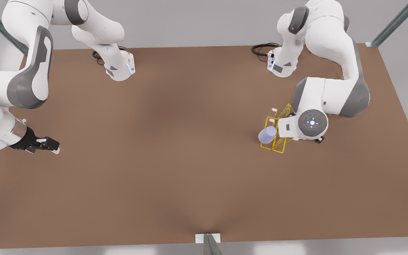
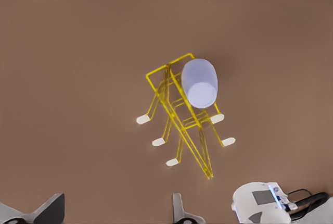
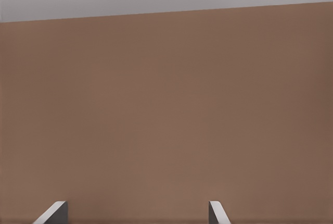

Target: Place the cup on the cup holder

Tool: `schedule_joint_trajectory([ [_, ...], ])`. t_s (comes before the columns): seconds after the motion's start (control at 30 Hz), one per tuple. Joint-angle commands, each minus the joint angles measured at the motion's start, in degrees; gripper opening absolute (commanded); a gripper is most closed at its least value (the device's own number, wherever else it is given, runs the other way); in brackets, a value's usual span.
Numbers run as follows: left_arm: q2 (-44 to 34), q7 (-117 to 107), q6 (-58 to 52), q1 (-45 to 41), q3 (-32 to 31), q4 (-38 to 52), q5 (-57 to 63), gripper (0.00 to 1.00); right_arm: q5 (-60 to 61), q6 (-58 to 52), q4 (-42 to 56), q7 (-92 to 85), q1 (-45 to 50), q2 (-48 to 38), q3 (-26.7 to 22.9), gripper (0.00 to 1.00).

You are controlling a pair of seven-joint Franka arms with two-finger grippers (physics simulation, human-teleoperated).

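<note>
Already the cup [image 2: 199,83] is seen hung on the cup holder [image 2: 179,114], lying sideways, directly below the left pincer [image 2: 117,211], which is spread open and empty, while the right pincer [image 1: 46,144] is parked open, empty, well apart over the tabletop [image 1: 175,148].

surface: brown matte tabletop [image 1: 175,148]; surround: plain light-grey wall [image 1: 197,21] beyond the far edge; frame: grey metal struts [image 1: 395,21] stood at the corners; light: soft, even, with faint shadows
</note>
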Motion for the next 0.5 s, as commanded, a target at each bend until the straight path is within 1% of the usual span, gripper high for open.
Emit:
schedule_joint_trajectory([
  [0.0,-6.9,-38.0,13.1,7.9,-3.6,-4.4,-8.4,1.0,0.1,0.0,0.0,0.0,0.0,-0.1,0.0,1.0],
  [0.03,-8.8,-37.9,15.4,11.6,-6.1,-5.5,-6.3,1.0,0.1,0.0,0.0,0.0,0.0,-0.1,0.0,1.0],
  [0.07,-9.7,-38.1,16.2,11.7,-6.2,-5.7,-5.9,1.0,0.1,0.0,0.0,0.0,-0.1,-0.1,0.0,1.0],
  [0.13,-12.2,-38.2,20.5,11.6,-7.0,-11.3,-4.6,1.0,0.1,0.0,0.0,0.0,-0.1,-0.1,0.0,1.0],
  [0.2,-13.3,-40.3,23.8,11.7,-7.4,-14.1,-4.7,1.0,0.1,0.0,0.0,0.0,-0.1,-0.1,0.0,1.0],
  [0.27,-13.5,-47.0,23.5,11.7,-7.4,-14.3,-5.3,1.0,0.1,0.0,0.0,0.0,0.0,0.0,0.0,1.0],
  [0.3,-15.8,-48.6,23.8,13.9,-8.7,-17.5,-6.2,1.0,0.1,0.0,0.0,0.0,0.0,-0.1,0.0,1.0],
  [0.37,-15.8,-52.3,23.5,19.3,-15.5,-17.5,-5.9,1.0,0.0,0.0,0.0,0.0,0.0,0.0,0.0,1.0],
  [0.47,-15.9,-52.4,23.4,19.5,-15.8,-17.5,-5.6,1.0,0.1,0.0,0.0,0.0,0.0,-0.1,0.0,1.0],
])
